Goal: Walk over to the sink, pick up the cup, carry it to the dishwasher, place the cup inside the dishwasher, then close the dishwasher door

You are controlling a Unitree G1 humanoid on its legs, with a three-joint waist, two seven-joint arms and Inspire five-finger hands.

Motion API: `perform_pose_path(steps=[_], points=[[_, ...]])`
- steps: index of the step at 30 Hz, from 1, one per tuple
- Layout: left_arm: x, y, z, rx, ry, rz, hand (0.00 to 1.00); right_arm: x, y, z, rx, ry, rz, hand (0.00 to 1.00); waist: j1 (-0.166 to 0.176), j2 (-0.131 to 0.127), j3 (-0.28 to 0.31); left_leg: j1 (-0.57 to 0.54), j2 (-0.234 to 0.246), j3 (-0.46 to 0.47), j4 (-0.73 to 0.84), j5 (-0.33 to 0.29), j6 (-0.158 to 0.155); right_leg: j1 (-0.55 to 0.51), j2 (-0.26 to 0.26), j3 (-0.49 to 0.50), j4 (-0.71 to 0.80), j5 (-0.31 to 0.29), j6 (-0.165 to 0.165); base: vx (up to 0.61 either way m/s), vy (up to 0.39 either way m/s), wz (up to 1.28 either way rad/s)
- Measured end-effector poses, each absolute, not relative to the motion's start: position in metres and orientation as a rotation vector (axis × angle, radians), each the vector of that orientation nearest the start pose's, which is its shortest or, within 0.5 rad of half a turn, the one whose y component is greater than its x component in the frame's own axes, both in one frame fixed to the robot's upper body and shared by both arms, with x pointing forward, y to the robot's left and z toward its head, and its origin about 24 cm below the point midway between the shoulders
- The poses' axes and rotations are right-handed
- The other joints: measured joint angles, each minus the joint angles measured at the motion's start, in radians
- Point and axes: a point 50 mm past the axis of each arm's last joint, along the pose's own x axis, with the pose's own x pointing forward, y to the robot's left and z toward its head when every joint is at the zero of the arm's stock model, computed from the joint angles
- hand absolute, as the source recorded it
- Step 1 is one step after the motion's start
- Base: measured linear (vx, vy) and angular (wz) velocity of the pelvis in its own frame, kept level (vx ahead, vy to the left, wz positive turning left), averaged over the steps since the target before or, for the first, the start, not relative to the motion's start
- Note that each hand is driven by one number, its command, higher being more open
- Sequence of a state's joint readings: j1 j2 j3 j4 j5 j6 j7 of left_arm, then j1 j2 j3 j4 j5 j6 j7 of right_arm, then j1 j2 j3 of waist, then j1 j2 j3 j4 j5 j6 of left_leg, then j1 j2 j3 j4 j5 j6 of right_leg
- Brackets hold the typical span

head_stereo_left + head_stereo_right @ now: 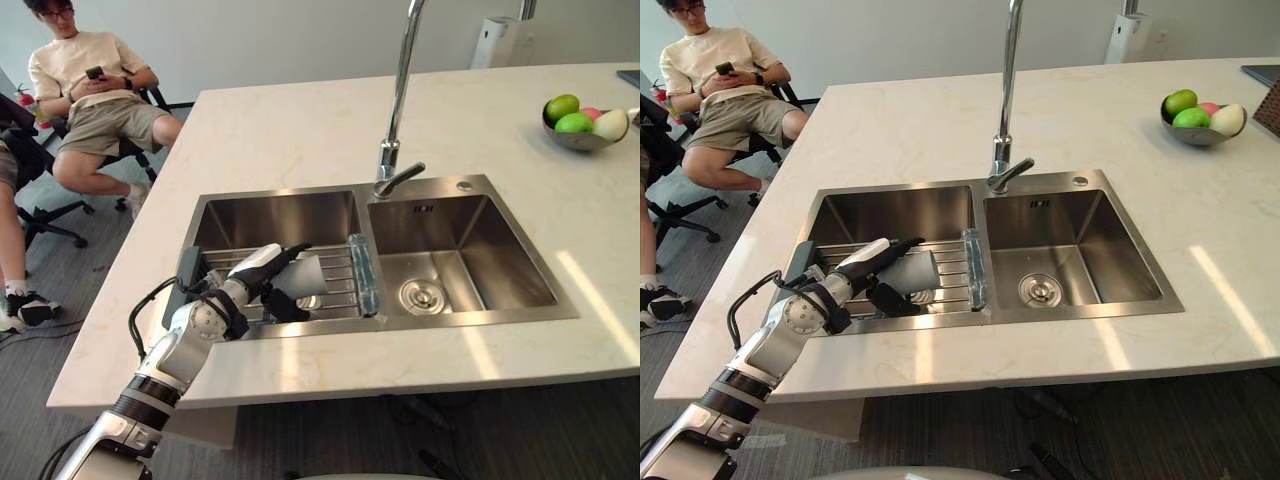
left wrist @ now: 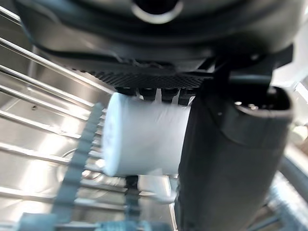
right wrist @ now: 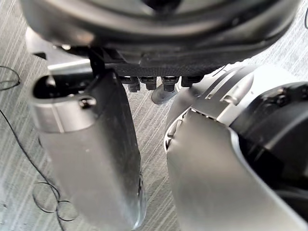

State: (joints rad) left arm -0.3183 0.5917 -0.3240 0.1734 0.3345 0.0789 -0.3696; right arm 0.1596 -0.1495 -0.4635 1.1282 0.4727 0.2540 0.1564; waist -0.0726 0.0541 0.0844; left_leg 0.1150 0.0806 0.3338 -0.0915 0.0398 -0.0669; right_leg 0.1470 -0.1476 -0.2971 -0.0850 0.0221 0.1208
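Note:
A pale grey cup [image 1: 310, 272] lies on its side on a wire rack [image 1: 338, 262] across the left basin of the steel double sink [image 1: 470, 184]. My left hand [image 1: 228, 296] reaches into that basin from the counter's front edge. Its white-backed fingers rest over the top of the cup and its dark thumb sits beneath it. Seen from the left wrist, the cup [image 2: 144, 139] sits between the open thumb and the fingers. My right hand [image 3: 86, 144] hangs over the grey floor with a straight thumb and holds nothing.
A tall faucet [image 1: 396, 100] rises behind the sink's divider. On the counter's far right stands a bowl of fruit [image 1: 584, 124]. A person [image 1: 90, 90] sits on a chair beyond the counter's left end. A translucent bluish strip [image 1: 362, 272] lies along the divider.

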Motion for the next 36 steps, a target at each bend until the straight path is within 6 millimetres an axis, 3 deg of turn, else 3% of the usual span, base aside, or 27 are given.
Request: perform_pose_path(steps=[12,13,20,28,36], points=[[0.306,0.194,0.054,1.009,0.235,-0.537,1.00,0.028,-0.237,-0.166,0.708,1.183,-0.633,1.00,-0.024,0.016,0.003,0.003,0.005,0.010,0.004,-0.002,-0.002,-0.003,0.005,0.009,0.000,0.000,0.000,0.00,-0.005,-0.03],[0.306,0.194,0.053,1.007,0.233,-0.532,0.00,0.027,-0.237,-0.166,0.703,1.187,-0.630,1.00,-0.024,0.016,0.003,0.004,0.005,0.010,0.004,-0.002,-0.002,-0.003,0.005,0.009,0.000,0.000,0.000,0.00,0.000,0.00],[0.307,0.189,0.054,1.072,0.143,-0.452,0.00,0.027,-0.228,-0.168,0.632,1.226,-0.595,1.00,-0.026,0.015,0.004,0.001,0.005,0.009,0.004,-0.003,-0.003,-0.005,0.005,0.009,0.000,-0.001,-0.001,0.00,0.000,0.00],[0.301,0.184,0.048,1.033,0.057,-0.368,0.00,0.030,-0.223,-0.169,0.578,1.256,-0.559,1.00,-0.025,0.011,0.009,-0.002,0.007,0.011,0.004,-0.006,-0.007,-0.009,0.007,0.008,0.000,-0.002,0.000,0.00,0.000,0.00],[0.275,0.174,0.042,0.844,0.014,-0.365,0.00,0.030,-0.223,-0.168,0.565,1.254,-0.545,1.00,-0.014,0.010,0.009,-0.014,0.004,-0.017,0.004,-0.002,-0.002,-0.006,0.005,-0.020,0.001,-0.002,0.000,0.00,-0.005,0.09]])
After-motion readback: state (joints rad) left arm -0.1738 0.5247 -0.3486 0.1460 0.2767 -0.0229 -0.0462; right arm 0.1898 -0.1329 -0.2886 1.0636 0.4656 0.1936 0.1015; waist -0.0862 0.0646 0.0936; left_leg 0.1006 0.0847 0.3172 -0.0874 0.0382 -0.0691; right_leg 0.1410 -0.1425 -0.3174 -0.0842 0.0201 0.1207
